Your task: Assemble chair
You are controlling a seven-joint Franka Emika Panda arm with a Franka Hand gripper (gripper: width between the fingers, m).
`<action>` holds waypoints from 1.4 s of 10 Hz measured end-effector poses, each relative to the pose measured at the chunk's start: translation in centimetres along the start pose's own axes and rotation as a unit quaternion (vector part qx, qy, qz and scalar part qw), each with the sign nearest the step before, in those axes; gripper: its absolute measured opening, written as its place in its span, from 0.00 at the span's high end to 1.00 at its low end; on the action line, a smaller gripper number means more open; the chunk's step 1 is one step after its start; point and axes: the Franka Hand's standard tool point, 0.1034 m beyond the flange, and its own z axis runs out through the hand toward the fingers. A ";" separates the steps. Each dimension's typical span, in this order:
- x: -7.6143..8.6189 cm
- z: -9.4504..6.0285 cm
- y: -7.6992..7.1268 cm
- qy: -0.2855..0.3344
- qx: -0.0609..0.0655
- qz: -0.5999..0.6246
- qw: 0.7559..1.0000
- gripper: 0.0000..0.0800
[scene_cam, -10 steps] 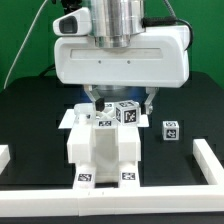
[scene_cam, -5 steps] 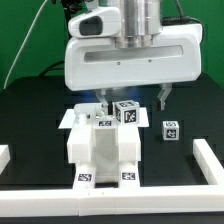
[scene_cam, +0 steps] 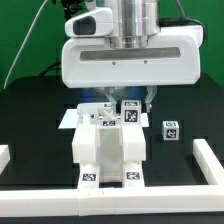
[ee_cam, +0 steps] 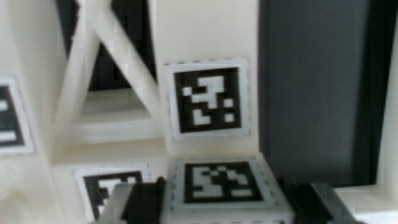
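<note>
Pincer state: can't tell. In the exterior view it shows below the big white robot body. Both fingers show, either side of a small white plastic block with a black-and-white square tag. In the wrist view that block sits between two dark fingers, close on both sides, but it's too blurred to say whether they touch it.

Task's thing: the chunky white plastic chair of slabs and legs is partly built. It sits directly under the pincer and slightly toward the camera, on the black table. The block is at its top rear, right at the fingertips.

Risks (my read, not observed):
- If the block isn't square to its seat, pushing or twisting could jam it or shove the whole chair along the table. I see nothing clamping the chair down.
- An off-centre hold could let the block tilt when lifted or let go.
- The fingers are low among the chair's upright slabs, so a sideways move could clip one and tip the assembly.
- A small loose white tagged cube lies to the exterior view's right of the pincer, well apart. A wide swing could knock it toward the long plain white rail.

Labels: no brand, words or numbers readable. There are only square black-and-white marker tags on the block, the cube and the chair's faces.
</note>
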 end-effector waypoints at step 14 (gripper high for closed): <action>0.4 0.1 0.1 -0.001 0.033 0.480 0.877 0.64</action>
